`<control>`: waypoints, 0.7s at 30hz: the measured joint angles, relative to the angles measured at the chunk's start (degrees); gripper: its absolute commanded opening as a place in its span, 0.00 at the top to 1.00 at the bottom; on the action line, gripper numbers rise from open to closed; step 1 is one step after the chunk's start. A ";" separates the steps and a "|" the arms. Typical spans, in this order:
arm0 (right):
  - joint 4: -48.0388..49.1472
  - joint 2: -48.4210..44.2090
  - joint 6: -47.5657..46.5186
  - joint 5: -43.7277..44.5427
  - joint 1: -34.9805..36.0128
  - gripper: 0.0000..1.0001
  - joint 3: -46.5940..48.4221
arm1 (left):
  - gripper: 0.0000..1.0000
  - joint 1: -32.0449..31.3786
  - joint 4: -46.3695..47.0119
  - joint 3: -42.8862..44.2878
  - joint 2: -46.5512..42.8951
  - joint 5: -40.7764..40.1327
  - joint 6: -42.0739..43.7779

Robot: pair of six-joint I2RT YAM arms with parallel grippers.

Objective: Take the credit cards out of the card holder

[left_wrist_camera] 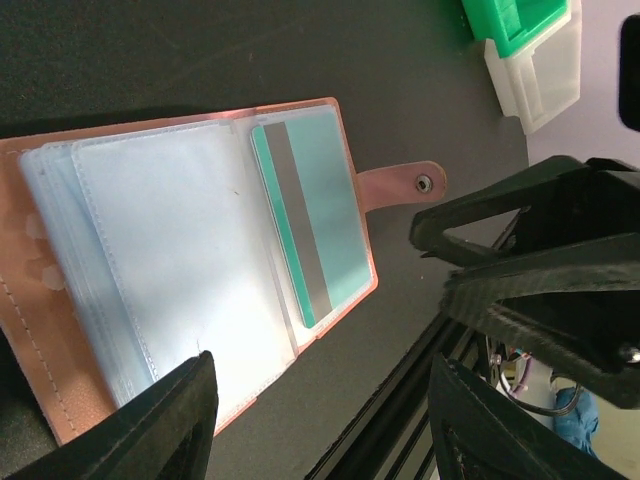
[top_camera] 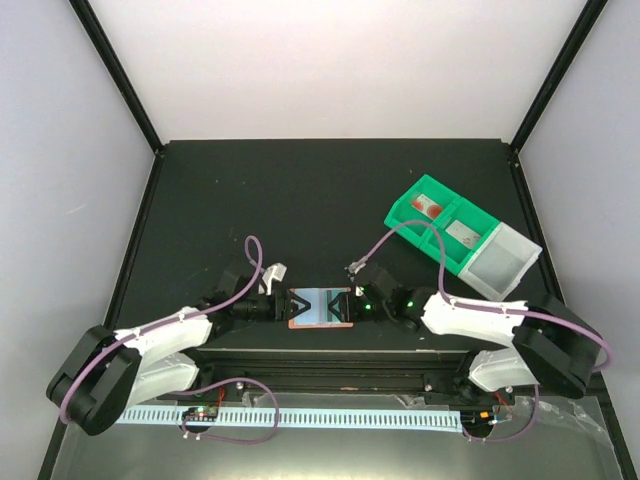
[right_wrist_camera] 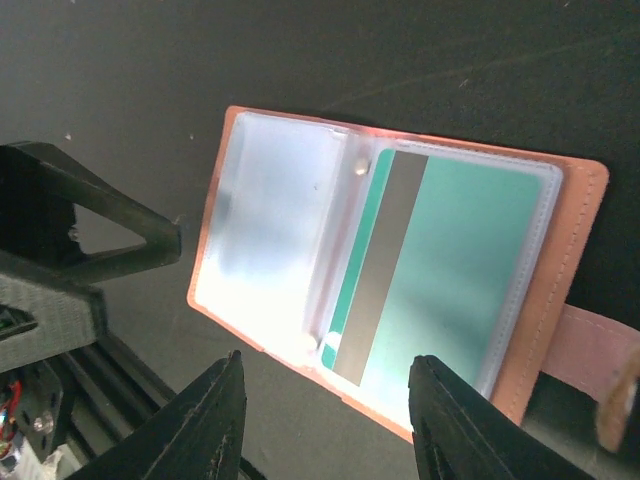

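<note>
Facing the card holder [right_wrist_camera: 578, 240] laid open flat straight ahead of both left gripper [left_wrist_camera: 320, 390] and right gripper [right_wrist_camera: 328, 375], each parted and clamping nothing, with the teal credit card [right_wrist_camera: 460, 270] in the half nearer the right jaws, long axis pointing toward them

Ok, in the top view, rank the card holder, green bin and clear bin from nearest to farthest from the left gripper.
1. card holder: right against the left gripper, centre of the near edge.
2. green bin: farther back, on the right.
3. clear bin: beside the green bin, farther right still.
</note>
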 measured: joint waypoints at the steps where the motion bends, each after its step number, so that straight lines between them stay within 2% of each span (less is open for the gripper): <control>1: 0.31 1.05 0.00 0.02 0.26 0.53 0.28 | 0.41 0.00 0.00 0.00 0.02 0.02 -0.09; 8: 0.35 5.70 -0.35 2.38 0.87 0.55 0.96 | 0.42 0.00 0.24 0.00 0.79 0.00 -0.13; 12: -0.28 6.12 -1.09 4.00 0.87 0.58 1.09 | 0.45 0.00 0.52 0.00 1.51 0.00 -0.17; 21: -0.50 6.82 -1.62 7.23 0.87 0.71 1.09 | 0.48 0.00 1.44 -0.02 1.40 0.31 -0.28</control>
